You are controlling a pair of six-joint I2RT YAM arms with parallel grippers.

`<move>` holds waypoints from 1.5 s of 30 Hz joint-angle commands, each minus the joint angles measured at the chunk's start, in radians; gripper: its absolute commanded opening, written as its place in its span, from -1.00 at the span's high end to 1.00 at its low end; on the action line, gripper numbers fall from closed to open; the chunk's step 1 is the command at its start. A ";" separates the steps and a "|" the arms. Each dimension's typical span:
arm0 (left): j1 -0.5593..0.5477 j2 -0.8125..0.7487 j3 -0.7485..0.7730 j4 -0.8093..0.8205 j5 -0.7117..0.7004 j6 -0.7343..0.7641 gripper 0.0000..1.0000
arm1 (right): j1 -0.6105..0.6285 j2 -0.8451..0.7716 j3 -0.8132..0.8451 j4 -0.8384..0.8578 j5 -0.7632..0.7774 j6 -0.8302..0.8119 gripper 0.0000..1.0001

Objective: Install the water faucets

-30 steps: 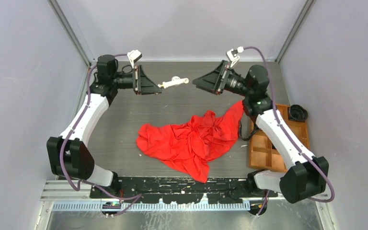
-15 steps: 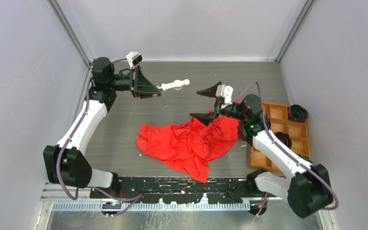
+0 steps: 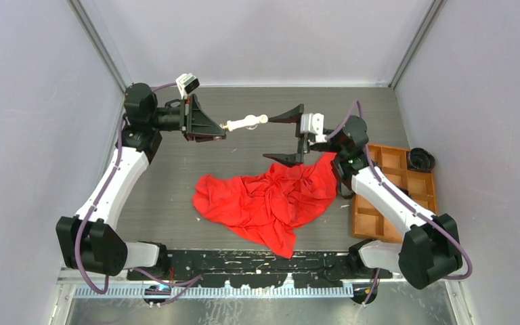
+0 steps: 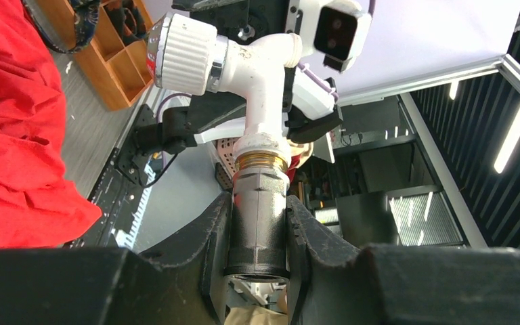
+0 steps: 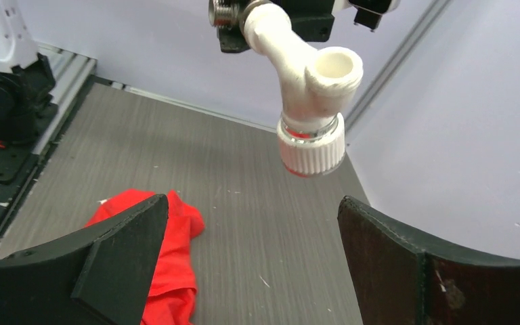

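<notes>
Between the tips of the left pincer (image 3: 222, 126), which is clamped on the grey fitting (image 4: 257, 223) at its brassy threaded end, the white water faucet (image 3: 247, 121) sticks straight out in mid-air. Its ribbed knob (image 5: 310, 150) is just ahead of the right pincer (image 3: 286, 137), whose jaws stand wide apart. To my eye the knob sits nearer that pincer's far jaw than its middle, so a closing bite could catch it off-centre and lever the faucet loose from the left grip.
</notes>
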 commanded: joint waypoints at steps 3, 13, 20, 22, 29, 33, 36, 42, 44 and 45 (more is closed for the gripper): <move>-0.022 -0.034 0.011 0.043 0.031 0.035 1.00 | 0.005 0.059 0.147 -0.040 -0.118 0.078 -1.00; -0.044 -0.034 0.009 0.040 0.052 0.047 1.00 | 0.031 0.131 0.174 0.125 -0.099 0.181 -1.00; -0.049 -0.015 0.010 0.037 0.061 0.059 1.00 | 0.063 0.191 0.213 0.324 -0.106 0.419 -0.81; -0.050 -0.004 0.015 0.037 0.065 0.061 1.00 | 0.069 0.201 0.235 0.324 -0.087 0.489 -0.72; -0.049 0.032 0.056 0.037 0.077 0.071 1.00 | 0.081 0.244 0.291 0.264 -0.080 0.650 0.47; -0.043 0.055 0.078 0.026 0.091 0.093 1.00 | 0.085 0.241 0.301 0.140 -0.080 0.706 0.86; -0.043 0.072 0.087 0.026 0.078 0.120 1.00 | 0.086 0.215 0.275 0.129 -0.028 0.818 0.99; -0.034 0.117 0.151 -0.195 -0.044 0.411 1.00 | 0.043 0.235 0.485 -0.498 0.167 1.085 0.99; -0.033 0.149 0.187 -0.288 -0.108 0.541 1.00 | 0.009 0.272 0.482 -0.431 0.118 1.315 0.99; -0.032 0.166 0.196 -0.295 -0.140 0.567 1.00 | -0.001 0.274 0.436 -0.289 0.121 1.457 0.99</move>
